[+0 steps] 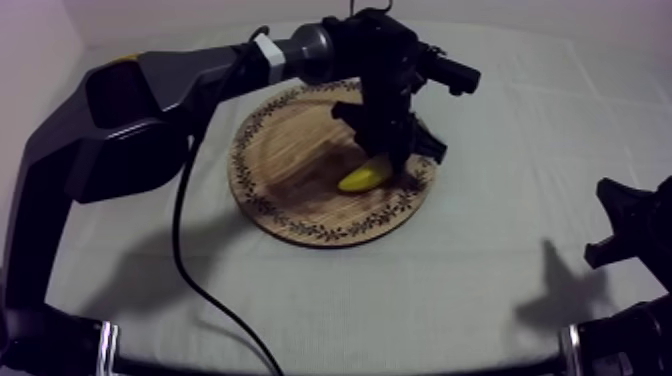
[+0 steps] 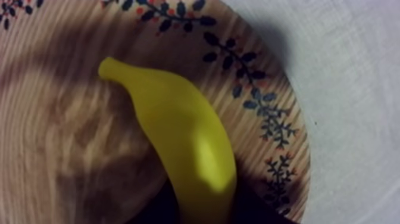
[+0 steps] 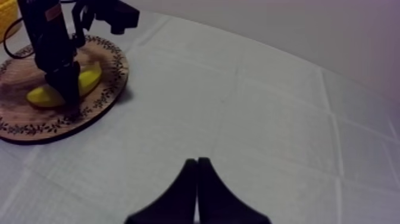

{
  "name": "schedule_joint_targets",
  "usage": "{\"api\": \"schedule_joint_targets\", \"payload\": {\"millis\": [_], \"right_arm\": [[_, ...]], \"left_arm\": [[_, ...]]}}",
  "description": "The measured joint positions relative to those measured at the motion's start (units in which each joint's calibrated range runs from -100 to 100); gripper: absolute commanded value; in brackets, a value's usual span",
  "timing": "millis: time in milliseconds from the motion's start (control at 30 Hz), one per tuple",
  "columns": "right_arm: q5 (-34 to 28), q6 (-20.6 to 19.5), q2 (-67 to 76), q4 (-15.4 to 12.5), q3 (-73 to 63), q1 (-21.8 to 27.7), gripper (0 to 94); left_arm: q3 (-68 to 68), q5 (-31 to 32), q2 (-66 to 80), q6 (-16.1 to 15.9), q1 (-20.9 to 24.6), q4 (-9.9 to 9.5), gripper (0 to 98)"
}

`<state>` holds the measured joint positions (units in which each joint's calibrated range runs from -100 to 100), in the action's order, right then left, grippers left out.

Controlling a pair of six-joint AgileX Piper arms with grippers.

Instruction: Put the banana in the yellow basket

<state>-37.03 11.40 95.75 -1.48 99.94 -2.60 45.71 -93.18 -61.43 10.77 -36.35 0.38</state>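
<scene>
Across the table, grey-white cloth (image 1: pixel 500 300) covers everything, creased in squares. Left arm (image 1: pixel 130 110), a big black bulk, comes in from the upper left and bends down over the round wooden board (image 1: pixel 285 190) with a patterned leaf rim, which sits mid-table. Yellow basket (image 3: pixel 5 18) peeks out beyond the board, on the left arm's side (so the carry looks short, my guess). Curved yellow toy banana (image 2: pixel 178 137) lies on the board, close to the rim on the side facing the right arm, and is not lifted as far as I can see. Left gripper (image 1: pixel 392 160) is down on it. Its black fingers sit on either side of the banana, touching it, so I read them as clenched on the banana. Right gripper (image 3: pixel 197 162) is parked low at its own side, well apart from the board, with its fingers pressed together in a narrow wedge, holding nothing.

Handling, judged: the banana looks light, smooth and a bit glossy, probably hollow plastic or foam, so it could slip or swivel in a two-finger pinch. Best hold is across the middle of the curve, the narrow way, where the weight balances. A grip near one tip would let the other end droop. Not fragile.
</scene>
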Motion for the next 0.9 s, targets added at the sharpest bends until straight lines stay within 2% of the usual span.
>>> {"api": "schedule_joint_targets", "payload": {"millis": [167, 367, 667, 900], "right_arm": [[0.0, 0.0, 0.0, 0.0, 0.0, 0.0, 0.3], [0.0, 0.0, 0.0, 0.0, 0.0, 0.0, 0.3], [0.0, 0.0, 0.0, 0.0, 0.0, 0.0, 0.3], [0.0, 0.0, 0.0, 0.0, 0.0, 0.0, 0.3]], "left_arm": [[-2.2, 0.7, 3.4, -0.1, 0.5, -0.38, 17.0], [-5.7, 0.1, 9.3, -0.5, 1.5, 0.36, 18.5], [-13.7, -2.4, 22.9, -2.3, 3.8, 0.34, 19.5], [-24.1, -3.3, 36.0, -4.0, 6.6, -0.38, 18.0]]}}
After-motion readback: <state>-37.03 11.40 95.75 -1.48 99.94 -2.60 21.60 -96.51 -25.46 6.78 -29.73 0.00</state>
